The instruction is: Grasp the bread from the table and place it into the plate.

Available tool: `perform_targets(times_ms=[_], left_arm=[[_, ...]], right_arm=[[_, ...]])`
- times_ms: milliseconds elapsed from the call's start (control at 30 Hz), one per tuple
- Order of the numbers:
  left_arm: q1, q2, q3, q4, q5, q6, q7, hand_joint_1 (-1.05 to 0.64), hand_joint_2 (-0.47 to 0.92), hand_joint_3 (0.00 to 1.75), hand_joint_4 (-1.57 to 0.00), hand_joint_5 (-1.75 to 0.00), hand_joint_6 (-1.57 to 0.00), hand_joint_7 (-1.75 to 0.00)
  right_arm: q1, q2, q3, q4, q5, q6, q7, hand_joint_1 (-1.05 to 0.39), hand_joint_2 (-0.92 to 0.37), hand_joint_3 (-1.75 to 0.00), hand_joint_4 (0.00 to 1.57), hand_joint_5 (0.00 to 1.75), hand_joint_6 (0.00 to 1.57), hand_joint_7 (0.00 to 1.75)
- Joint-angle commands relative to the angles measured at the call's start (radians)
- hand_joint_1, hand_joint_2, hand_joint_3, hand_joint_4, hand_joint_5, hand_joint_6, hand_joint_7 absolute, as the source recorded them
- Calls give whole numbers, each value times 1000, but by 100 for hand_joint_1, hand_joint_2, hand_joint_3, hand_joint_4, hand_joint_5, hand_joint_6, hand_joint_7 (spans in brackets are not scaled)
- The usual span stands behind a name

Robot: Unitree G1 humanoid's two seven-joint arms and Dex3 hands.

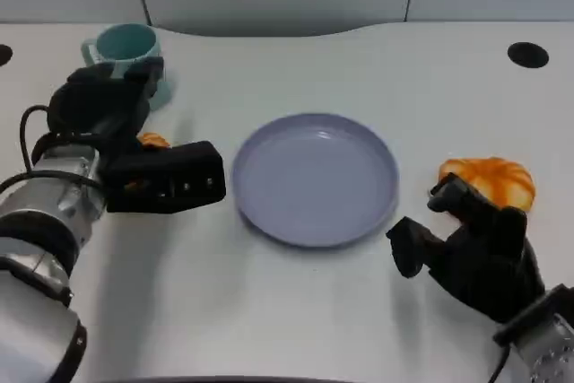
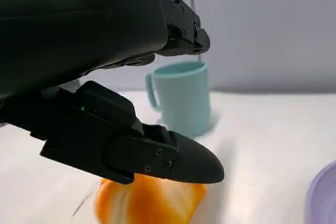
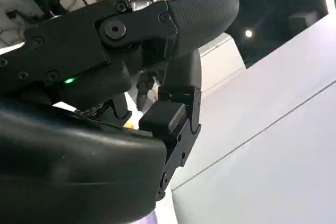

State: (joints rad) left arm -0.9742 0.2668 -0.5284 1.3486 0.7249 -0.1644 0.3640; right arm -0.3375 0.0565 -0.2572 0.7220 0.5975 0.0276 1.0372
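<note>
A lavender plate lies at the table's middle; its rim shows in the left wrist view. One orange bread lies to the right of it. My right hand hovers just in front of that bread, fingers apart and holding nothing; it also shows in the right wrist view. A second orange bread piece lies left of the plate, mostly hidden under my left hand. In the left wrist view the bread piece sits below the spread fingers, not gripped.
A teal mug stands at the back left, just beyond my left hand, and appears close in the left wrist view. A black round hole marks the table's far right. A grey wall runs behind the table.
</note>
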Motion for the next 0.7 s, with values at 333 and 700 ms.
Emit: perform_targets(times_ms=[333,700], left_arm=[[24,-52,4,33,-4,98,-46,-97,92,19,-10,-1,-12,-2],[71,-70,8,38,-11,113,-49,-94,92,19,-7,0,-10,-1]], right_arm=[[44,-16,-4,-77,9,20,13,-73,-92,-19,87,143,83,91],[105,-23,0,-172,20,72,2,-73,-92,-21,86,144,79,98]])
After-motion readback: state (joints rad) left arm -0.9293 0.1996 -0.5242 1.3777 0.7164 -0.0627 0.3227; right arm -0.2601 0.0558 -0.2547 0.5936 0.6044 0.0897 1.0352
